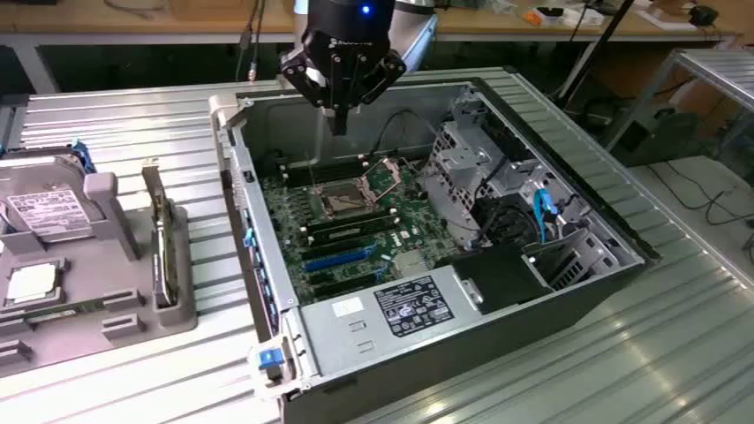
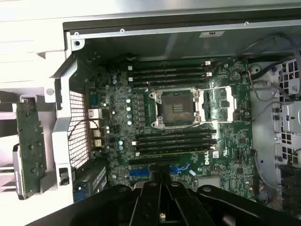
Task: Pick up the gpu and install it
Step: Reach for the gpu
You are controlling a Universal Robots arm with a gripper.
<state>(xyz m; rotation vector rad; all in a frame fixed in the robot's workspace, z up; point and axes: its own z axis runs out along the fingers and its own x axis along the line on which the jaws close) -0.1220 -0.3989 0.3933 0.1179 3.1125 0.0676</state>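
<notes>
- The gpu [image 1: 162, 252] stands on edge in a grey holder [image 1: 112, 305] on the desk [image 1: 141, 124], outside the open computer case [image 1: 389, 340], on the exterior view's left.
- The tool [image 1: 339, 119] hangs well apart from it, over the motherboard [image 2: 188, 141] near the CPU socket [image 2: 178, 108], pinched closed and empty.
- The case's side wall [image 1: 245, 221] stands between them.
- A hard drive [image 1: 45, 212] sits in the same holder, beyond the gpu.
</notes>
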